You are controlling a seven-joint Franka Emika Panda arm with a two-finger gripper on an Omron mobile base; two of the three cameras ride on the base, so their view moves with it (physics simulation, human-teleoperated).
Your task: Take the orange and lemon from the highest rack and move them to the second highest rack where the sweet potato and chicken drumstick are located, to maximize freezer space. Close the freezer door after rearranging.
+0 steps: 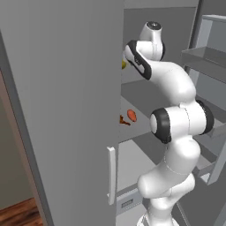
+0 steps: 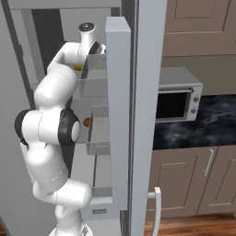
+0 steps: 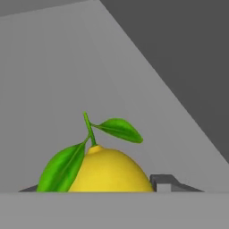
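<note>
- The end effector [image 3: 129, 185] sits low in the hand view, one dark fingertip [image 3: 163, 182] showing just right of the lemon [image 3: 107, 172]. The other side is hidden behind the green leaves, so I cannot tell whether the jaws have actually gripped the fruit or are only narrowing beside it.
- The lemon, bright yellow with a stem and two leaves, lies on the highest rack [image 3: 67, 89], against the fingertip, with the grey rack surface spread out behind it.
- In the left base view a sliver of yellow [image 1: 124, 64] shows at the door edge, level with the wrist; it is too small to say which fruit it is.
- One level below, on the second highest rack [image 1: 141, 95], the sweet potato [image 1: 132, 115] lies just right of the chicken drumstick [image 1: 123, 120], both toward the left side.
- The freezer door [image 1: 62, 110] stands open, near on the left, its white handle [image 1: 111, 174] low down.
- To do this step well, I judge the jaws should meet the lemon across its widest part, not the leaves, and the hold should be confirmed before lifting. Then draw it straight out, clear of the shelf edge, and lower it to a bare spot right of the sweet potato.
</note>
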